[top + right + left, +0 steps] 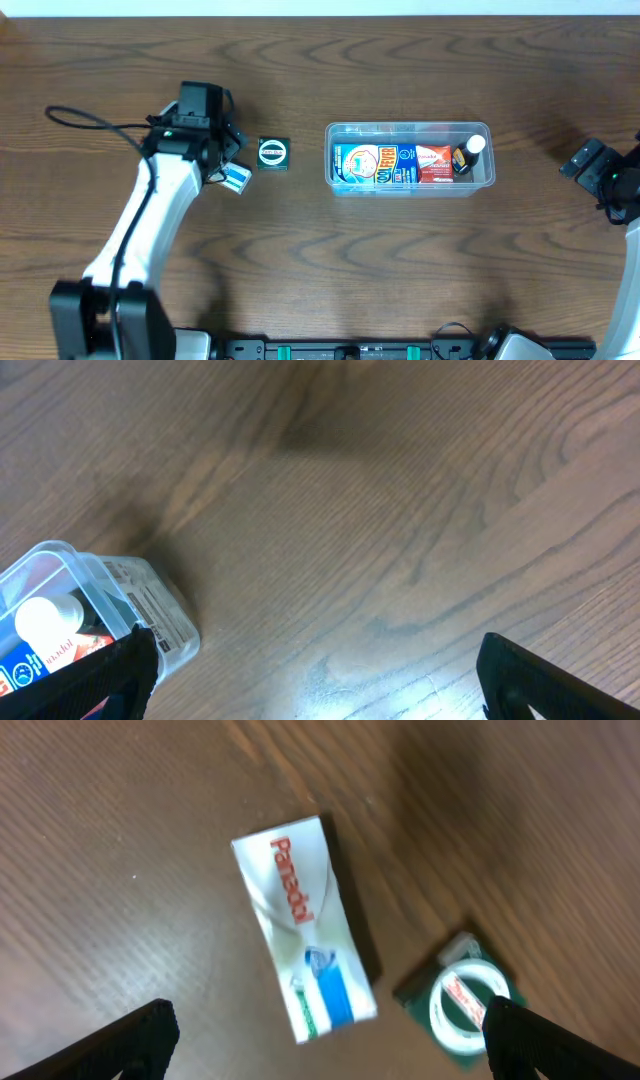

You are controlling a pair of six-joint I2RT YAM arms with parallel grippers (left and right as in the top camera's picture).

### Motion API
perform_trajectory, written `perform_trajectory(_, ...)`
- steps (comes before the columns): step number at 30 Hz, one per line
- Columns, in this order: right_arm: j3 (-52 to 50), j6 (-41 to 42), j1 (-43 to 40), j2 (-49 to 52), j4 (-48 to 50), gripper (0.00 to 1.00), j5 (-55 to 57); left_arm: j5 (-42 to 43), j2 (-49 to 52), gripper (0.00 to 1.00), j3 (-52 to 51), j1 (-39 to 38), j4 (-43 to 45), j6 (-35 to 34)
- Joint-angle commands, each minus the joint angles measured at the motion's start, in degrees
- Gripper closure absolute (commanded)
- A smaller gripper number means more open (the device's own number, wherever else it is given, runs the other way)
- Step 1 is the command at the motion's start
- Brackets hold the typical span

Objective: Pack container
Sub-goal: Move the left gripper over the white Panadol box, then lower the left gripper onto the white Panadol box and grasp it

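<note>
Clear plastic container (408, 128) — wood-grain table (400, 270)

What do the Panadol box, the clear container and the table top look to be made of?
Panadol box: probably thin cardboard with a slightly glossy print; it has sharp folded edges.
Container: clear, smooth plastic; the contents show through its walls.
Table: wood or wood-look laminate, satin finish; dark grain with soft reflections.
</note>
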Motion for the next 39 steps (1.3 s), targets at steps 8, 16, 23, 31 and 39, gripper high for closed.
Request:
perform_trajectory(8,0.79,0.94,-0.48,0.11,0.09,0.01,0.59,-4.61,10.95,0.02,0.81,0.20,3.85,-7.76)
perform_trajectory(16,0.79,0.94,-0.48,0.11,0.09,0.01,0.59,-4.63,14.25,0.02,0.81,0.20,4.50,-7.72)
perform_trajectory(23,0.79,0.94,-0.48,0.11,0.09,0.01,0.59,-4.57,16.70,0.02,0.76,0.20,4.96,-7.74)
perform_trajectory(31,0.79,0.94,-0.48,0.11,0.09,0.01,0.59,-4.59,18.36,0.01,0.76,0.46,6.23,-7.74)
perform_trajectory(39,0.81,0.94,-0.48,0.11,0.09,0.01,0.59,-4.61,18.36,0.21,0.76,0.46,6.01,-7.69)
